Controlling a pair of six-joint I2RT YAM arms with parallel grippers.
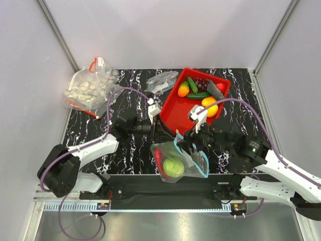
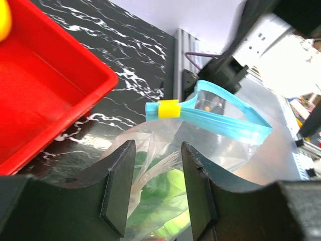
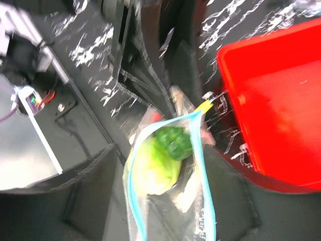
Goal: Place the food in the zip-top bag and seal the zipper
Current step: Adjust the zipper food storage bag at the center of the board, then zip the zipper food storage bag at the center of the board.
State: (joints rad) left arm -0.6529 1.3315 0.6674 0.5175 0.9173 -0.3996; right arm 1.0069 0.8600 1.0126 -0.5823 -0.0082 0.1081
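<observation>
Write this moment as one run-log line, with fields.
zip-top bag: holds lime-green fruit, bell pepper, chilli | zipper: open | left gripper: part open | right gripper: open | next: seal

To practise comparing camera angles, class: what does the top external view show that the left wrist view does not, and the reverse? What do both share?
Only the top external view: the bag of white pieces at the table's far left, and the red chilli inside the zip-top bag.
Only the left wrist view: the green bell pepper inside the zip-top bag, hidden from above.
Both: the red tray, the zip-top bag with its teal mouth open, and the lime-green fruit inside.
</observation>
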